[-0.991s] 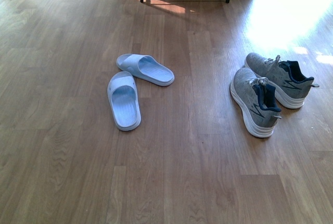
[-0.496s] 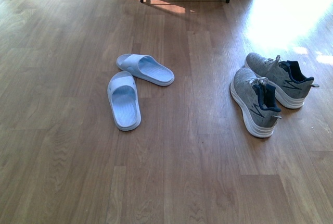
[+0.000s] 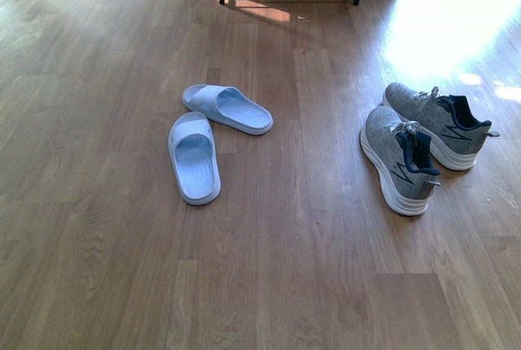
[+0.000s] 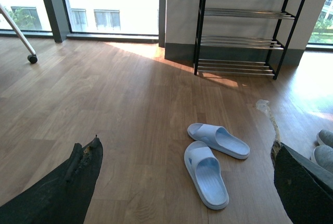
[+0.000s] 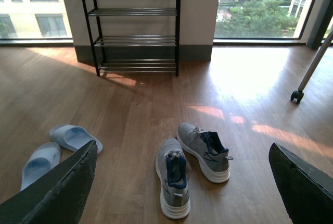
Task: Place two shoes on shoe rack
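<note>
Neither arm shows in the front view. The left gripper [image 4: 186, 145] is held up above the wooden floor [image 3: 98, 228], aimed out toward the shoe rack [image 4: 242, 26]. Its two dark fingers [image 4: 67, 193] stand wide apart at either side of the left wrist view, with nothing between them. The right gripper [image 5: 182, 146] is posed the same way, raised off the floor and facing the rack. Its fingers [image 5: 57, 193] are also spread wide and hold nothing.

The shoe rack, a black frame with tiers of chrome rails, stands at the far edge of the floor against the wall, and no shoe is seen on its tiers. All four shoes lie on the floor, well short of it.

The two pale blue slides lie left of the middle. The farther slide [image 3: 228, 108] lies slantwise with its toe end just beside the toe end of the nearer slide [image 3: 194, 157], which runs roughly toward the robot. I cannot tell whether they touch.

The grey sneakers sit well apart from the slides, toward the right edge. The nearer sneaker [image 3: 399, 159] and the farther sneaker [image 3: 440, 124] lie side by side, upright on their white soles, with toes toward the rack and navy-lined heels toward the near right corner. A bright patch of sunlight lies on the floor beyond them.
</note>
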Available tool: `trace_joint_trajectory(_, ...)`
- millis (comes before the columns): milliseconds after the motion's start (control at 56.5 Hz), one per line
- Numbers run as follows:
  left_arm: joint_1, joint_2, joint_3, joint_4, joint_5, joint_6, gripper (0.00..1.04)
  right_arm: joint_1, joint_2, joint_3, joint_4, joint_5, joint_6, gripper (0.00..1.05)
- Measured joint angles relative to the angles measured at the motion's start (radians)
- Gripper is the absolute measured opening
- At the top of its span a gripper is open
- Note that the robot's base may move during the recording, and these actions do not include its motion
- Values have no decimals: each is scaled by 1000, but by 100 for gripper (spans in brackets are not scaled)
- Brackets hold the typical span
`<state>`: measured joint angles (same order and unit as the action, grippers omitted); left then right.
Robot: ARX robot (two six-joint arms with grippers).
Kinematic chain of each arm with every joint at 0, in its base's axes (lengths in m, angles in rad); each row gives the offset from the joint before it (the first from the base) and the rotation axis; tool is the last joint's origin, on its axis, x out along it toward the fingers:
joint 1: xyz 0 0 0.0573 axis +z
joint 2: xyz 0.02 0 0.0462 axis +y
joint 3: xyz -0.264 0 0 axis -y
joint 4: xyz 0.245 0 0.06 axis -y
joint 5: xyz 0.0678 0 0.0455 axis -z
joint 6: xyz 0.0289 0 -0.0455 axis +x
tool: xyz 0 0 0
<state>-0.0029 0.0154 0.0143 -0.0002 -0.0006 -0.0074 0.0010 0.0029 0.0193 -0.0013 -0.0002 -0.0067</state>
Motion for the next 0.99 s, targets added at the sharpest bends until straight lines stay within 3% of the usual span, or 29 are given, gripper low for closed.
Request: trace_joint_trajectory(991,0,0,0,0,-1,0,95,0,0,0,0,-1,0,96)
